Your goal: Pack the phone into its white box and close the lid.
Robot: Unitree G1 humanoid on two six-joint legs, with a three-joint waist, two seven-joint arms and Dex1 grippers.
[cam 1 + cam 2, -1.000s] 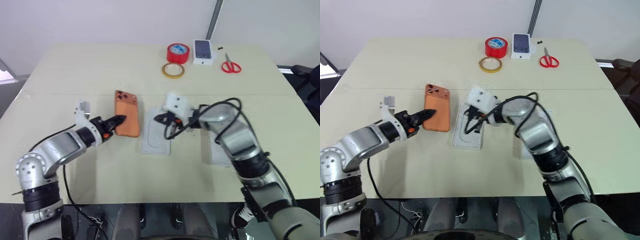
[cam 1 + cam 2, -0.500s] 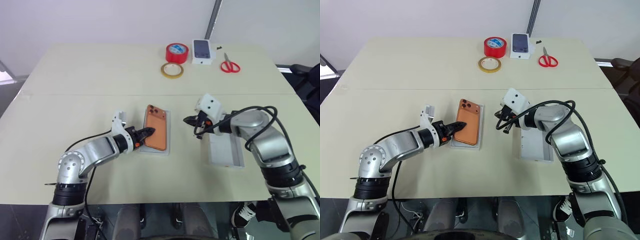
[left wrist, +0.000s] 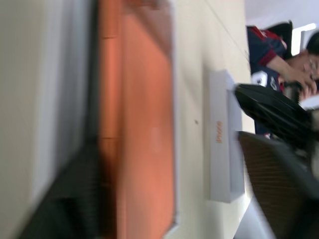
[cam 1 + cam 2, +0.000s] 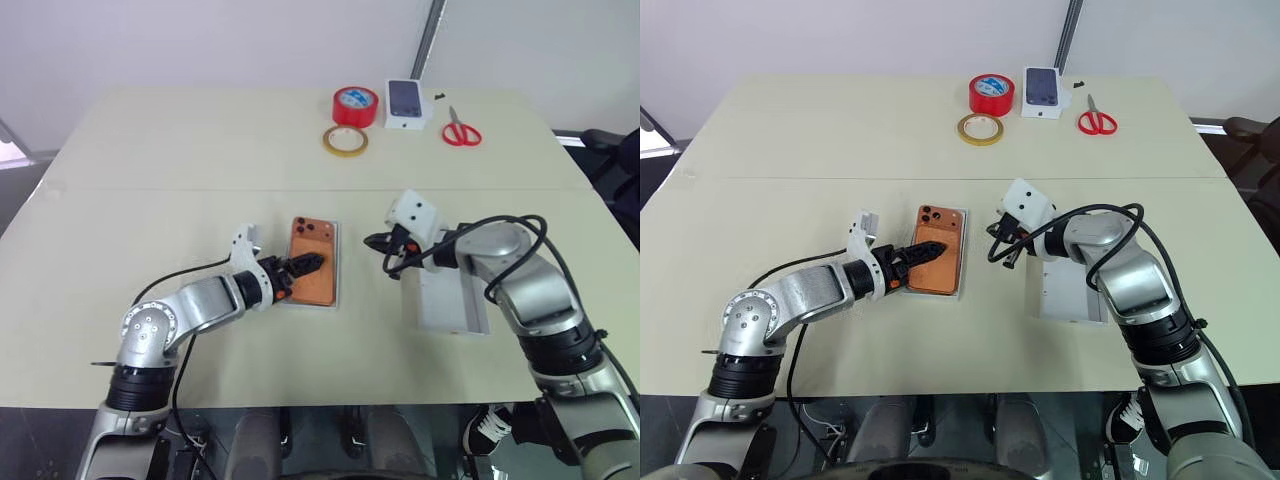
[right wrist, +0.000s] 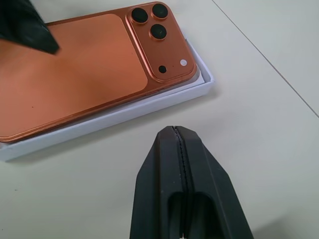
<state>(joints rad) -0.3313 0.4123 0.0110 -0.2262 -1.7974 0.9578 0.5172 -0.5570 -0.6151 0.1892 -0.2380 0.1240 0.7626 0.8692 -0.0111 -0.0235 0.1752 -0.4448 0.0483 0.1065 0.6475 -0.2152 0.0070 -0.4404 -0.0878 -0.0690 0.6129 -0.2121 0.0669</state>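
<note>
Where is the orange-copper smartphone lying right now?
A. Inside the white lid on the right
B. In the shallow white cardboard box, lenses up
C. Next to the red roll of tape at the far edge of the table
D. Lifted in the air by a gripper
B: the orange-copper smartphone rests inside the thin rim of the shallow white cardboard box, its dark camera lenses facing up.

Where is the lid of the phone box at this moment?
In the left eye view the lid lies on the table at the robot's right, under its right arm, apart from the white box with the phone.
</note>
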